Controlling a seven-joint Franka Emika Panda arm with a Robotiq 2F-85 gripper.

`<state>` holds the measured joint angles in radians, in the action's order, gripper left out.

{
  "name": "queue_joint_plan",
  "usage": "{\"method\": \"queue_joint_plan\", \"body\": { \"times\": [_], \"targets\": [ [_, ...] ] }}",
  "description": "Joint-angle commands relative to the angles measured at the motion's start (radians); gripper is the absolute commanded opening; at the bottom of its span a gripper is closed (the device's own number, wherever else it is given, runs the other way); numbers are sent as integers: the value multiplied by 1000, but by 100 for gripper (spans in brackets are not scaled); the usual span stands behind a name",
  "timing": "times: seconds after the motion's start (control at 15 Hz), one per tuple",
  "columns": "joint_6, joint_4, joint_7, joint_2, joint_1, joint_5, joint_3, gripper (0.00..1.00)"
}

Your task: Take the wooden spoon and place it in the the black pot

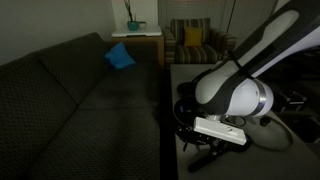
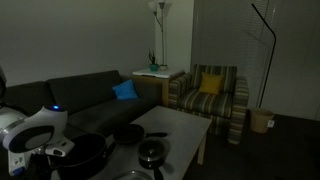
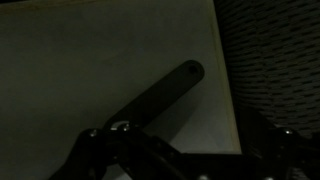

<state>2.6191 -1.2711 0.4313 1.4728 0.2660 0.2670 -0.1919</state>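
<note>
The wooden spoon projects from beneath the gripper (image 3: 185,150) over the table (image 3: 80,60), tip near the table edge. Jaws fully open, nothing grasped.

Arm (image 1: 235,95) over tbl (image 1: 188,76); blue cushion (image 1: 120,57) on sofa (image 1: 60,95).

black pot (image 2: 86,153): on table (image 2: 180,125)
lidded pot (image 2: 152,153): on table
wooden spoon: flat on table, near its edge
sofa (image 2: 90,92): alongside table
armchair (image 2: 212,98): beyond table's far end
</note>
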Motion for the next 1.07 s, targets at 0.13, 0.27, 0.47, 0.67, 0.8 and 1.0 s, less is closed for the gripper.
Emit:
{"method": "queue_joint_plan", "body": {
  "times": [0.13, 0.27, 0.47, 0.67, 0.8, 1.0],
  "targets": [
    [-3, -15, -15, 0, -34, 47, -11, 100],
    [-7, -26, -26, 1, -62, 69, -20, 100],
    [-29, -32, -27, 1, -94, 98, -23, 100],
    [-29, -16, -2, 1, -67, 87, -1, 100],
    [-31, -15, -2, 1, -70, 88, -2, 100],
    [-31, -15, -2, 1, -70, 88, -2, 100]
  ]
}}
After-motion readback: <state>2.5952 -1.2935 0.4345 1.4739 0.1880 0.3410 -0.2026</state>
